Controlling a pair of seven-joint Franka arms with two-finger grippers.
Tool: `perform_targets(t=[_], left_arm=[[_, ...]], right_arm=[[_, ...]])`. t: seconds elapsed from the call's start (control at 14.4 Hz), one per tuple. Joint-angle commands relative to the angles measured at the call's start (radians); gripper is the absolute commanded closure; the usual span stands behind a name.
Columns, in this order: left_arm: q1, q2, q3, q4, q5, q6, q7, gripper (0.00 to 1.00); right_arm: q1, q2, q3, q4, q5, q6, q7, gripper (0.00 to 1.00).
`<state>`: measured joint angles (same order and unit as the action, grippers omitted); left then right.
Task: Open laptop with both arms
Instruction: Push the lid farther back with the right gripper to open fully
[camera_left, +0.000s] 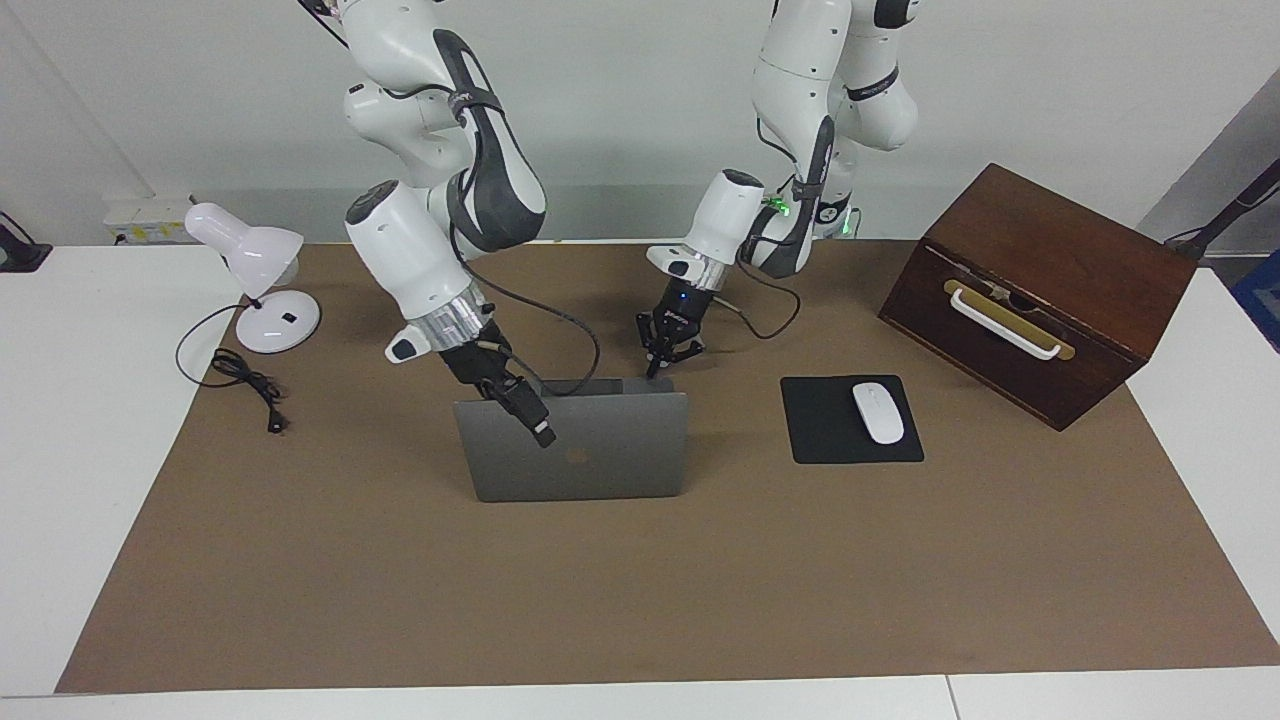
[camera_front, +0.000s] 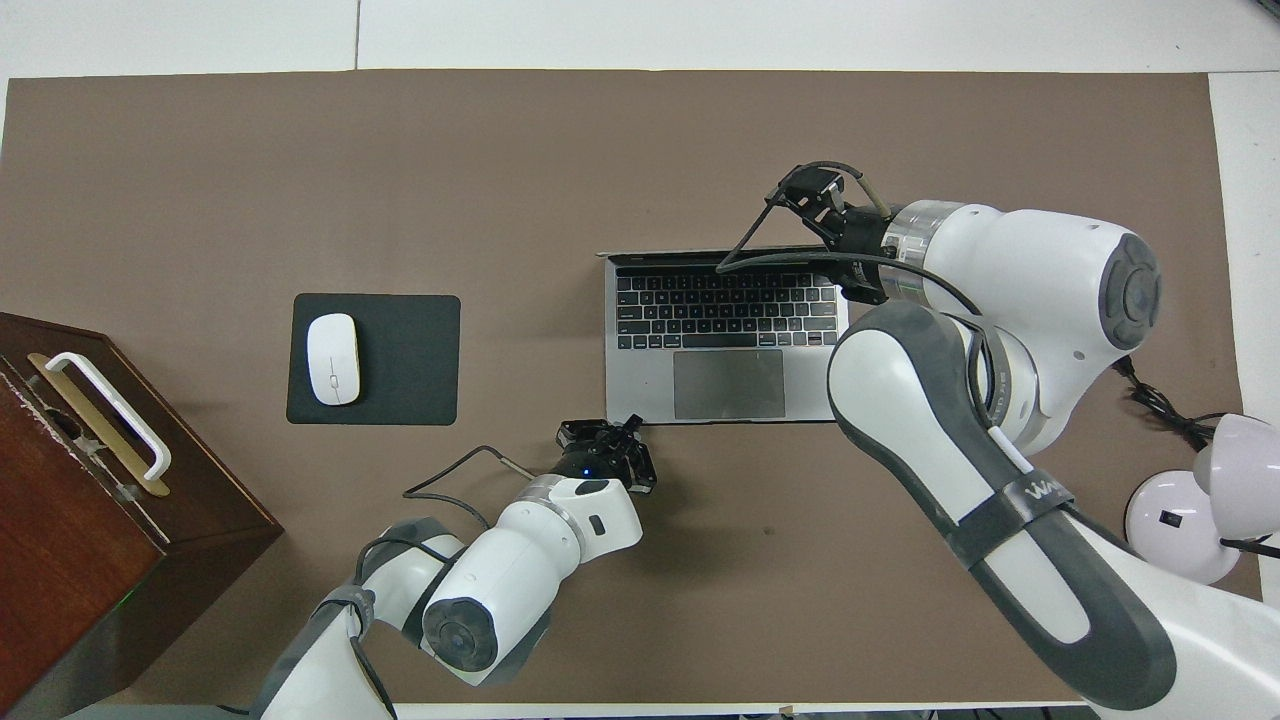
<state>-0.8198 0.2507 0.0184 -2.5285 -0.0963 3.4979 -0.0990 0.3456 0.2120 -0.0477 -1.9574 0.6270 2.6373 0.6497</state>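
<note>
The silver-grey laptop (camera_left: 600, 460) stands open in the middle of the brown mat, its lid upright with the dark logo on its back. The overhead view shows its keyboard deck and trackpad (camera_front: 728, 384). My right gripper (camera_left: 527, 410) is at the lid's top edge, toward the right arm's end, and reaches over the lid's back; it also shows in the overhead view (camera_front: 812, 192). My left gripper (camera_left: 665, 362) is open and low at the deck's corner nearest the robots, toward the left arm's end; it also shows in the overhead view (camera_front: 612, 436).
A white mouse (camera_left: 877, 412) lies on a black mousepad (camera_left: 815, 440) beside the laptop, toward the left arm's end. A dark wooden box (camera_left: 1040, 290) with a white handle stands past it. A white desk lamp (camera_left: 258, 275) with its cable stands at the right arm's end.
</note>
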Motion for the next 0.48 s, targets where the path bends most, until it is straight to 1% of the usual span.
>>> perform_targets(t=[0.0, 0.28, 0.42], left_arm=[[0.010, 0.079, 0.026, 0.028, -0.008, 0.007, 0.031, 1.00], [0.010, 0.079, 0.026, 0.028, -0.007, 0.007, 0.031, 1.00], [0.010, 0.081, 0.026, 0.028, -0.007, 0.007, 0.031, 1.00]], right_arm=[[-0.020, 0.058, 0.005, 0.055, -0.018, -0.010, -0.036, 0.00], [-0.046, 0.084, 0.005, 0.100, -0.065, -0.025, -0.038, 0.00], [-0.049, 0.101, 0.005, 0.115, -0.067, -0.025, -0.051, 0.00]])
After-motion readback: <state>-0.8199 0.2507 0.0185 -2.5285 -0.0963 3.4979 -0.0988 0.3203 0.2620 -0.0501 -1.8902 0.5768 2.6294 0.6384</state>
